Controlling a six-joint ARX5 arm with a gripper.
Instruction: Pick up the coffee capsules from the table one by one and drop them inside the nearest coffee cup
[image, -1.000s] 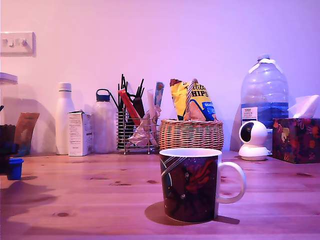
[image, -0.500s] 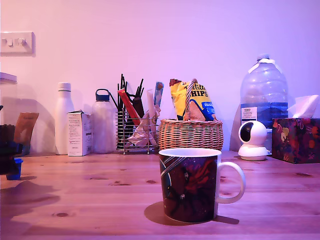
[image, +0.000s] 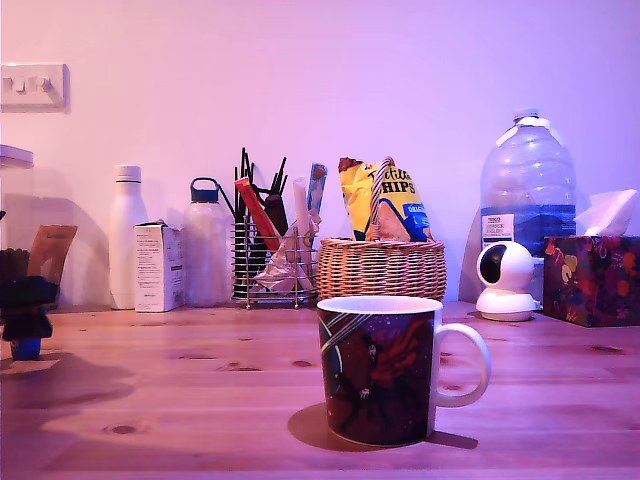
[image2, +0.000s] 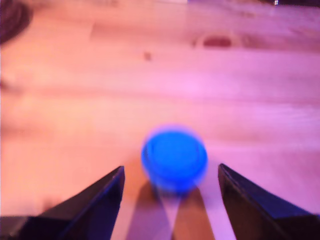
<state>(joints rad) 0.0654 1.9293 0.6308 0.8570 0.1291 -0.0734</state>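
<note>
A small bright blue coffee capsule (image2: 174, 156) stands on the pine table (image2: 210, 85), blurred in the wrist view. My gripper (image2: 170, 167) is open, with one dark finger on each side of the capsule and a gap to each. In the exterior view the gripper (image: 26, 322) is a dark shape low at the far left edge. Only a bit of the blue capsule (image: 27, 348) shows under it there. The coffee cup (image: 382, 368), dark with red-caped artwork and a white handle, stands at the front centre, far to the exterior view's right of the gripper.
Along the back wall stand a white bottle (image: 127, 235), a small carton (image: 158, 267), a clear bottle (image: 208, 245), a wire utensil rack (image: 270, 265), a wicker basket (image: 382, 268) with snack bags, a white camera (image: 505, 280), a water jug (image: 528, 190) and a tissue box (image: 592, 278).
The gripper has moved sideways over the blue capsule at the exterior view's left edge, so most of the capsule is now covered. The cup has not moved.
</note>
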